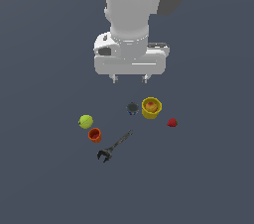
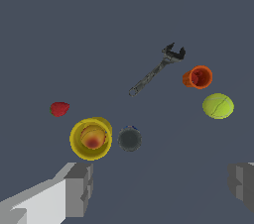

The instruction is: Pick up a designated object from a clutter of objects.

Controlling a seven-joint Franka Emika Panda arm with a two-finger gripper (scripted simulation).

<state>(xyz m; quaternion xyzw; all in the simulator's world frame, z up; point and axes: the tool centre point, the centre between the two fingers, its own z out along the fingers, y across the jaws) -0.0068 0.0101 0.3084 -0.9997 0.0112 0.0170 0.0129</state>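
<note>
Exterior view shows the Panda's hand [image 1: 130, 79] hanging above the dark grey bench [image 1: 44, 183], its two short fingertips spread apart with nothing between them. The yellow cup [image 1: 151, 107] serves as the landmark: it stands just below the hand in this view and holds something rounded, orange and red, inside. Just beside the yellow cup, toward the exterior view's left, sits a small dark grey object [image 1: 132, 108]; what it is cannot be made out. Near the cup's other side, toward the exterior view's right, lies the red strawberry [image 1: 172, 122]. The small orange-red cup [image 1: 95, 135] stands well apart from the yellow cup, toward the exterior view's left and nearer the camera, not under the hand. It sits just beside the yellow-green ball [image 1: 86, 121], which lies slightly farther from the camera. Between the orange-red cup and the yellow cup stretches the dark metal wrench [image 1: 115, 145], its jawed head nearest the orange-red cup and its handle end aimed toward the yellow cup.

Wrist view shows both fingers [image 2: 79, 188] wide apart, and the orange-red cup [image 2: 198, 77] with its darker hollow visible.
</note>
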